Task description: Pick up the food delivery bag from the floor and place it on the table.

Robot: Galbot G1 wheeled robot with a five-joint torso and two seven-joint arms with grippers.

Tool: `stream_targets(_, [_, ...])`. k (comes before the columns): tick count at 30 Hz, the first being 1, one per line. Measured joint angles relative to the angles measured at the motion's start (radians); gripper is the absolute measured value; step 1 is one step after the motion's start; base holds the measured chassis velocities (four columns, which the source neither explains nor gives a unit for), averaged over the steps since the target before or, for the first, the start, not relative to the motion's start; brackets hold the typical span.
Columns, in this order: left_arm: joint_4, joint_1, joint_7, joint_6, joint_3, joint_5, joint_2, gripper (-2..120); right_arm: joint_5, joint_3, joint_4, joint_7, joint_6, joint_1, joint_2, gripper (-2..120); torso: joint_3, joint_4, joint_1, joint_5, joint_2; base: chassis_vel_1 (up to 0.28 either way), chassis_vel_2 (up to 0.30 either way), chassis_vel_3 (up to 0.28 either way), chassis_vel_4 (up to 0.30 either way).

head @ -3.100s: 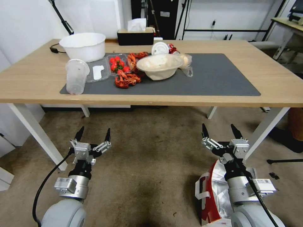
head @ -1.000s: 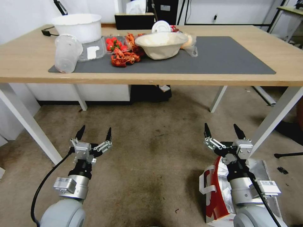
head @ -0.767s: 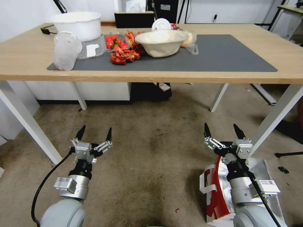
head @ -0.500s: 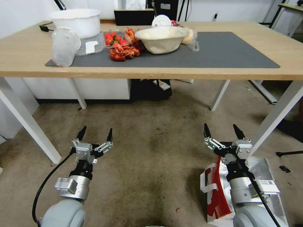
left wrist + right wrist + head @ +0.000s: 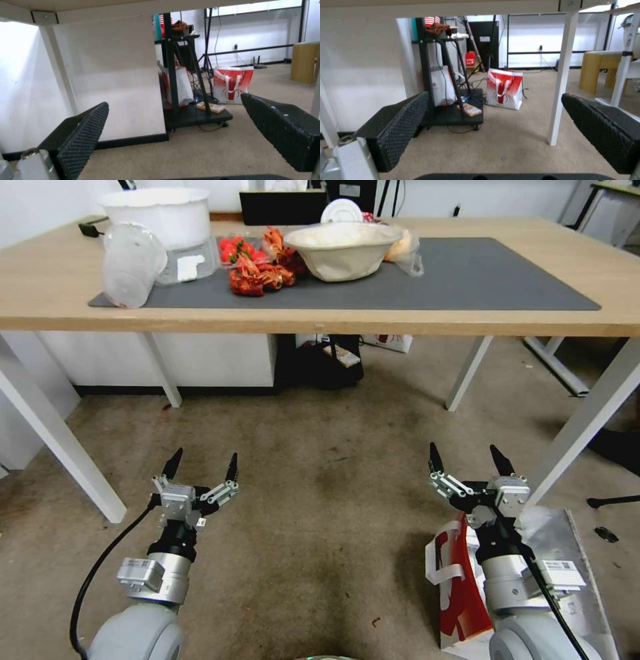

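Standing on the floor under the right arm, the bag is untouched (reach stage, I judge): both the right tool and left tool gape empty, so next comes lowering onto its handles, then lifting to the worktop.

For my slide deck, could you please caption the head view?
Both open hands, left hand and right hand, hover above the floor; food delivery bag beneath the right arm.
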Motion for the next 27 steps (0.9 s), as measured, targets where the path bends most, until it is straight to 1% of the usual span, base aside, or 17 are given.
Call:
stream_targets(4, [-0.003,0.001,-0.001,0.000,0.001,-0.001,-0.001,99,-0.001,0.000,0.001,0.000,0.000,-0.001,0.001,100,0.000,0.0000,-0.002,0.0001,-0.007,0.000,0.000,0.000,0.000])
stream_targets(12, [-0.002,0.002,-0.004,-0.010,-0.002,-0.008,-0.001,99,-0.001,0.001,0.004,-0.001,0.003,-0.003,0.001,100,0.000,0.0000,-0.002,0.0000,-0.007,0.000,0.000,0.000,0.000])
stream_targets(15, [0.013,-0.004,0.004,-0.063,-0.005,-0.017,-0.001,99,-0.001,0.002,0.006,0.001,0.006,-0.006,0.000,100,0.000,0.0000,-0.002,-0.0001,-0.005,0.000,0.000,0.000,0.000])
stream_targets(21, [0.021,-0.008,0.003,-0.081,-0.007,-0.019,0.000,100,0.002,0.011,0.007,0.008,0.006,-0.007,-0.008,100,0.000,0.0000,-0.002,0.0000,-0.003,0.000,0.000,0.000,0.000])
stream_targets(27, [0.022,-0.008,-0.004,-0.080,-0.010,-0.029,0.003,100,0.032,0.055,0.007,0.024,-0.016,0.002,-0.049,100,0.000,0.0000,-0.001,0.0000,-0.001,0.000,0.000,0.000,0.000])
